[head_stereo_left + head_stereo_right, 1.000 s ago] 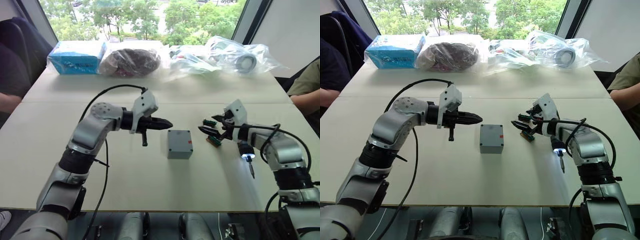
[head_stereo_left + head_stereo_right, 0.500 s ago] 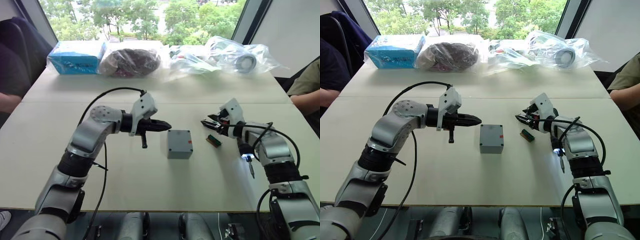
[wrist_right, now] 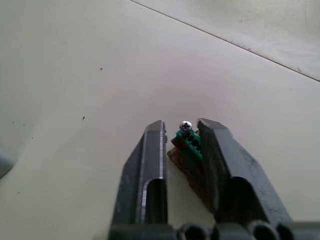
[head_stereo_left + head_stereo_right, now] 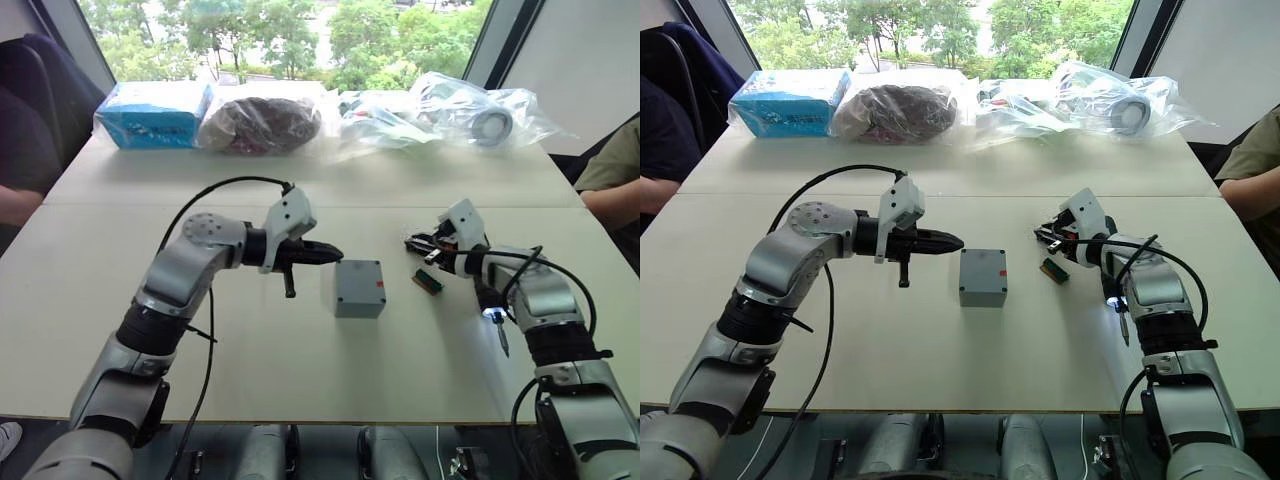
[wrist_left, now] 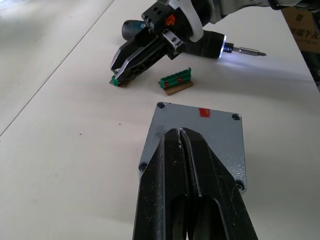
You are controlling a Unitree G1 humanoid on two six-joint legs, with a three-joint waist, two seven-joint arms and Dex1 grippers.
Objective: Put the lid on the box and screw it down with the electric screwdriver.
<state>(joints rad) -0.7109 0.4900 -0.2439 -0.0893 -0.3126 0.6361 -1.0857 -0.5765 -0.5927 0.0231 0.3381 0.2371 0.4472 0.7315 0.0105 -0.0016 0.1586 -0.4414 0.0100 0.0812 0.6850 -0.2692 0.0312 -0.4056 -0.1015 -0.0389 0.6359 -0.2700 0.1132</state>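
— Lid (image 4: 359,287) and box (image 4: 357,303) are pictured together as one closed grey unit at the middle of the pale table (image 4: 300,360) in the head views, a small red mark (image 4: 380,290) being carried near one edge of the top face. And the arms?

— The left gripper (image 4: 336,252) is held just left of the box, well above the tabletop, its two black fingers pressed together with nothing between them. The right gripper (image 4: 415,243) is placed well to the box's right, beside a green-and-brown connector piece (image 4: 428,281) lying on the table. The electric screwdriver (image 4: 490,300) is seen under the right forearm, its tip light lit and its bit pointed towards the near edge.

— What is added by the left wrist view?

— The lid (image 5: 200,145) is shown directly beyond the closed fingers, screw holes being visible at its corners; the loose connector piece (image 5: 176,81), the right gripper (image 5: 116,76) and the glowing screwdriver (image 5: 210,44) are seen past it.

— And the right wrist view?

— A second green connector piece (image 3: 187,142), topped by a small screw head, is seen between the right fingers (image 3: 150,165). Whether it is clamped cannot be told.
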